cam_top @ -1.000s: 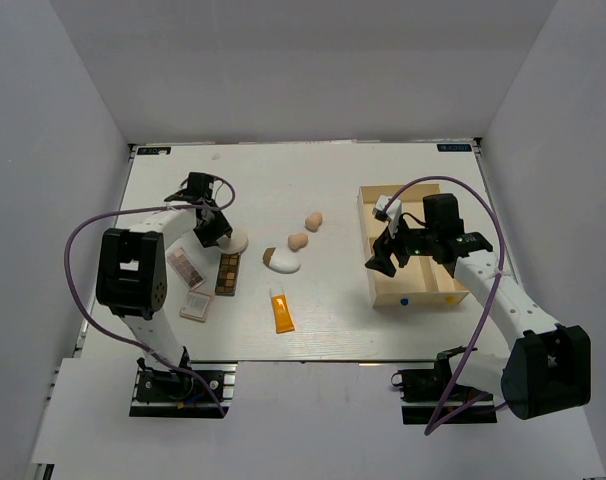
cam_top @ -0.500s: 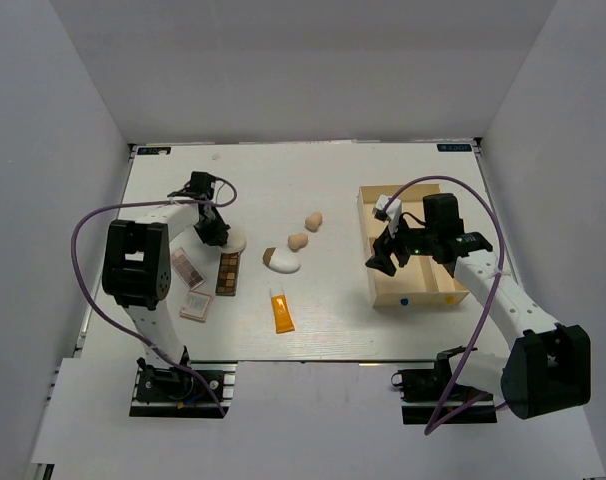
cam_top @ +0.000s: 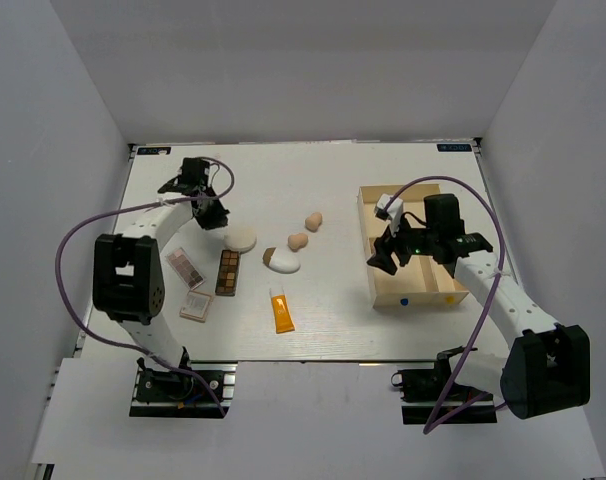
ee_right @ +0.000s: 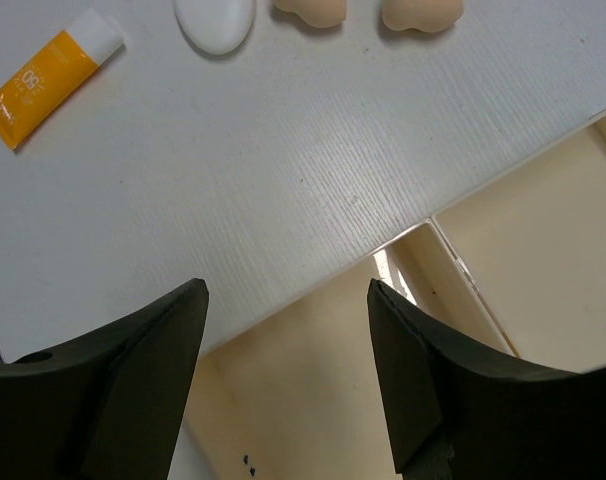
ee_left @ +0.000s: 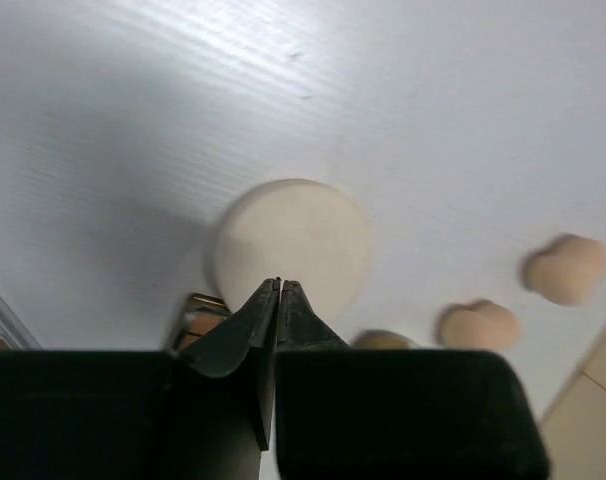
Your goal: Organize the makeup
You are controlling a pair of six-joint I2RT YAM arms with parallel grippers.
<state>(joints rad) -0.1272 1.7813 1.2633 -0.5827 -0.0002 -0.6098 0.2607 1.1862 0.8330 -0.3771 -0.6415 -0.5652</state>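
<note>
Mostly covered, partly cropped
Just a corner of eyeshadow palette [ee_left: 195, 320] behind left gripper [ee_left: 278, 288]; both egg sponges [ee_right: 308, 10] clipped by top edge of right wrist view.

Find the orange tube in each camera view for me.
Top external: orange tube lies centre-low, just below the white-and-brown teardrop sponge.
Left wrist: not in it.
Right wrist: the tube sits at upper left.
Shared landmark: the two peach egg sponges, visible in all three views.

Left to right: puff [cam_top: 240, 238], egg sponges [cam_top: 298, 241], box [cam_top: 433, 285]; palette [cam_top: 227, 272] before puff.
</note>
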